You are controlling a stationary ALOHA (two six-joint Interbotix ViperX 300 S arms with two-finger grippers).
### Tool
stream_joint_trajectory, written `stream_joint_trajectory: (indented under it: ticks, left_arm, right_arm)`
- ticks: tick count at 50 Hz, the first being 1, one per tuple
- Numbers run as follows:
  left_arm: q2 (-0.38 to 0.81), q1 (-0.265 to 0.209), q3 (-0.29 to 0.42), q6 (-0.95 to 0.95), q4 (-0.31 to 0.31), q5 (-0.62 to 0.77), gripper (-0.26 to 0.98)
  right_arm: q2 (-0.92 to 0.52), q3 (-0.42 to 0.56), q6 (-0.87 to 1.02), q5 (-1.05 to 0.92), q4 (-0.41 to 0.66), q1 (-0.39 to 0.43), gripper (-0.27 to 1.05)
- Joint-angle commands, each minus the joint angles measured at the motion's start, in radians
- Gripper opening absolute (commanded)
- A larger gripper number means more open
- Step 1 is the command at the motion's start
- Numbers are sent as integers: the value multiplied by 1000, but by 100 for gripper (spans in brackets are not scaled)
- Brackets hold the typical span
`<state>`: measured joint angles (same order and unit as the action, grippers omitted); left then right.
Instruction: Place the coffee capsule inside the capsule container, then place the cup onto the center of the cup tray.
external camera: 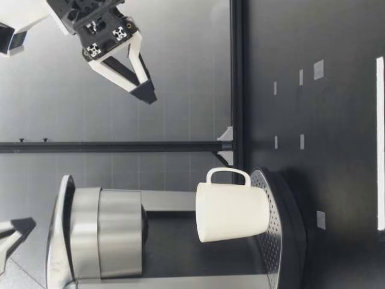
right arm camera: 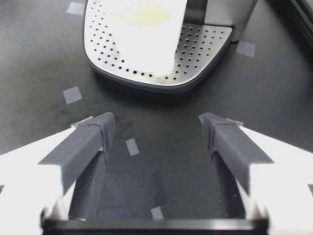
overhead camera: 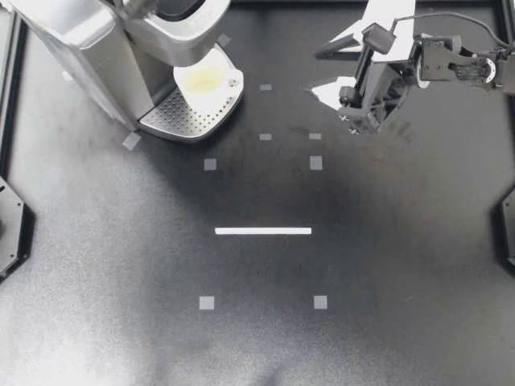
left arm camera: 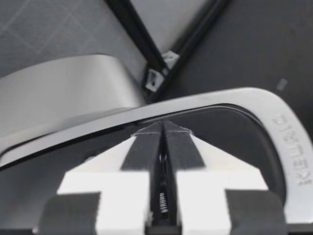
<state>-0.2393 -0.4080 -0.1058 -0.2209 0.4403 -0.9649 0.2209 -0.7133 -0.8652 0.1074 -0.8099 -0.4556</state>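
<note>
A white cup (overhead camera: 208,80) stands upright on the perforated cup tray (overhead camera: 173,121) of the silver coffee machine (overhead camera: 88,40), under its spout; its inside looks pale yellow. In the low view the cup (external camera: 231,211) shows its handle, and the tray (external camera: 280,241) is under it. My right gripper (overhead camera: 314,72) hovers open at the back right, empty, facing the cup (right arm camera: 142,34) across bare table, well apart from it. My left gripper (left arm camera: 163,128) is shut, with its tips in the air above the machine's top. No capsule shows in any view.
A white strip (overhead camera: 263,231) lies mid-table, with small grey tape squares (overhead camera: 207,302) around it. Black frame rails (external camera: 237,78) run along the table's back edge. The machine fills the back left corner.
</note>
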Motion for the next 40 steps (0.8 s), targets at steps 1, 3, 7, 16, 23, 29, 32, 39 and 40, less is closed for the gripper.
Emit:
stream_joint_trajectory:
  ticks: [1,3,7,16,23,29,32,39,40]
  left_arm:
    - [0,9,26,-2,3,2,4]
    - [5,14,26,-2,0,-3,4]
    - [11,21,26,-2,-2,-15,4]
    - [11,29,25,-3,0,-34,4]
    - [15,29,17,-3,0,-35,4]
    - [23,29,11,-3,0,-37,4]
    - [31,29,11,-3,0,-37,4]
    - [44,29,12,-3,3,-54,4]
    - [44,29,14,-3,3,-58,4]
  right_arm:
    - [17,9,2,-14,-2,5,66]
    - [17,11,2,-15,-2,5,66]
    - [20,11,0,-15,0,5,66]
    - [20,11,0,-23,0,5,66]
    - [20,11,0,-23,0,5,66]
    - [21,9,2,-21,0,5,66]
    - [20,9,2,-21,2,5,66]
    - [18,6,2,-20,0,5,66]
    - [18,5,2,-18,0,5,66]
